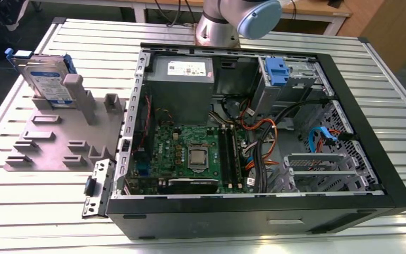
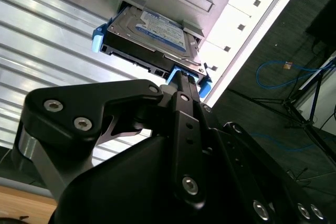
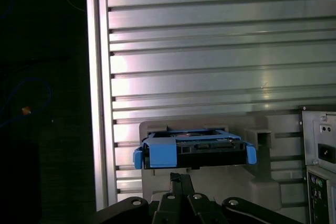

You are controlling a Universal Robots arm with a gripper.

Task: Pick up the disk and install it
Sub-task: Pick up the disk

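My gripper (image 3: 181, 180) is clenched on nothing, close to the disk (image 3: 191, 149), which stands on edge in a grey holder (image 1: 51, 145) near the table's (image 1: 34, 211) corner.

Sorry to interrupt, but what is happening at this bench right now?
A robot arm is set to install a disk in the open computer case. The disk stands on edge in a grey holder on the table, at the exterior view's left of the case. In both wrist views the gripper points at the disk, which it has not yet picked up.
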